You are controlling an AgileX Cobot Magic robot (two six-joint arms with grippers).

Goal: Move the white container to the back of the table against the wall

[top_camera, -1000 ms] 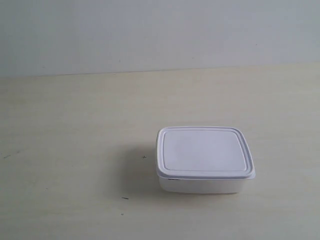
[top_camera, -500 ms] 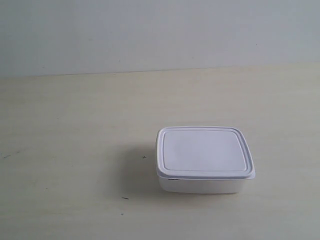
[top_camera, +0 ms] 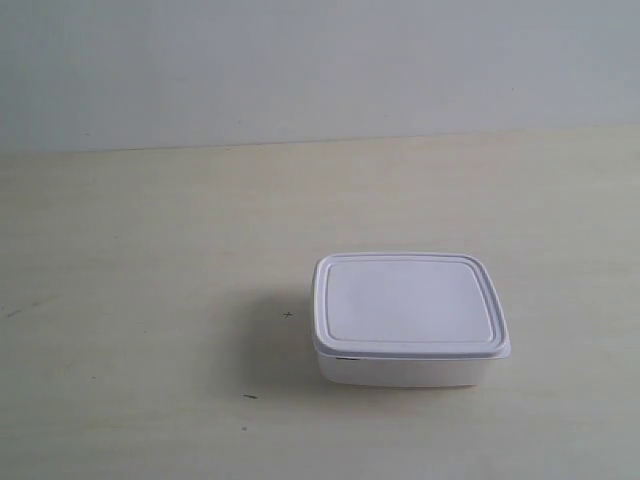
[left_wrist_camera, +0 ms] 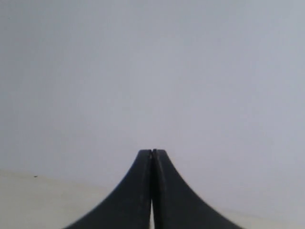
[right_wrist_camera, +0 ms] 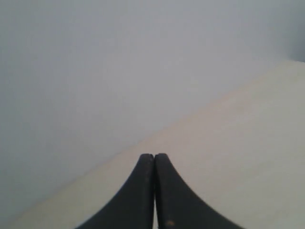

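Note:
The white container (top_camera: 408, 318) sits lidded on the cream table (top_camera: 150, 260), toward the front and right of middle in the exterior view, well short of the pale wall (top_camera: 320, 60) behind. No arm shows in the exterior view. My left gripper (left_wrist_camera: 152, 151) is shut with nothing in it and faces the wall (left_wrist_camera: 152, 71). My right gripper (right_wrist_camera: 154, 155) is also shut and empty, above the table (right_wrist_camera: 238, 143) near the wall (right_wrist_camera: 95, 71). The container does not appear in either wrist view.
A few tiny dark specks (top_camera: 250, 396) mark the tabletop left of the container. The table meets the wall along a straight line (top_camera: 320, 142) at the back.

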